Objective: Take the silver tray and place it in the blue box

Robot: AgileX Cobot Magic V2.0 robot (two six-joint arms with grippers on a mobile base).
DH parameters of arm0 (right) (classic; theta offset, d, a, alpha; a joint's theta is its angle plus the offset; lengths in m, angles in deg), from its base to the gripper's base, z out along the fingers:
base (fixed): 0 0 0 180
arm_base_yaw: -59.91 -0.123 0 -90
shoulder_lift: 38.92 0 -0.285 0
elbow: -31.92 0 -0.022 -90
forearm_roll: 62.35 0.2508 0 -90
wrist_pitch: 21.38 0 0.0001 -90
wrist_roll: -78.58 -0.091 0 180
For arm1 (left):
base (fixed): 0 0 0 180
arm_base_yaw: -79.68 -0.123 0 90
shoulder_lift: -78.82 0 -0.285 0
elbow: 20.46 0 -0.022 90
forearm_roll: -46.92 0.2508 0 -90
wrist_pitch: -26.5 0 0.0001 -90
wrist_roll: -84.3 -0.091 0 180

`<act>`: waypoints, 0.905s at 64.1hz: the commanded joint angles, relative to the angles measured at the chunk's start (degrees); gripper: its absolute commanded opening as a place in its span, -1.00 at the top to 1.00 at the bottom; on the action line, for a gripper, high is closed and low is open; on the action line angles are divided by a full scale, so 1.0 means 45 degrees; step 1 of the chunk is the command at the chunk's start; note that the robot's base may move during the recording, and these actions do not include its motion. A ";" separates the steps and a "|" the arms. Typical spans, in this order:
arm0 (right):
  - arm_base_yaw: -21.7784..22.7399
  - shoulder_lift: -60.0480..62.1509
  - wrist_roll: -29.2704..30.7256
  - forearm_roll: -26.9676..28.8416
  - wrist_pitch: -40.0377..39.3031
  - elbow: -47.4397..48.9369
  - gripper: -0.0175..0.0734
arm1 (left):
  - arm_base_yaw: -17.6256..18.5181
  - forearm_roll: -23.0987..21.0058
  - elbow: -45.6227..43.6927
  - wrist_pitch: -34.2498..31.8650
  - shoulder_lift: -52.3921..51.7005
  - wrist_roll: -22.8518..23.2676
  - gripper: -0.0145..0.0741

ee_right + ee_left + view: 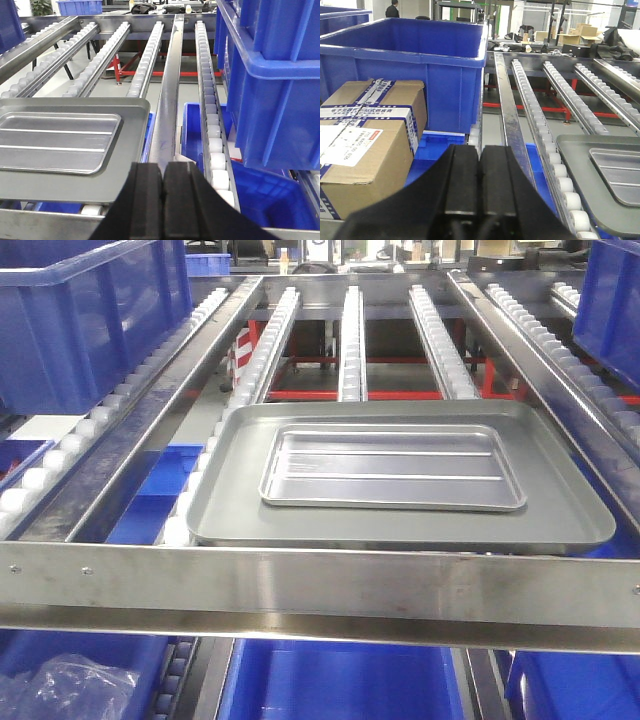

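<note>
The silver tray (393,468) is shiny and ridged, and lies flat inside a larger dull grey tray (240,510) on the roller rails. It also shows in the left wrist view, silver tray (620,172), and in the right wrist view, silver tray (55,140). A deep blue box (80,320) stands on the rack at the far left, blue box (405,65). My left gripper (479,150) is shut and empty, left of the trays. My right gripper (163,167) is shut and empty, off the grey tray's (135,135) right edge. Neither gripper shows in the front view.
Another blue bin (270,75) stands at the right, blue bin (610,310). A taped cardboard box (365,145) sits left of my left gripper. A steel crossbar (320,585) runs in front of the trays. Lower blue bins (330,680) and a plastic bag (70,685) lie below.
</note>
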 commanded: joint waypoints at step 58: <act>-0.0326 -0.9469 -0.0061 0.0026 0.4463 0.9518 -0.30 | 0.4411 -0.0757 -1.1628 0.6011 1.1525 0.0000 0.02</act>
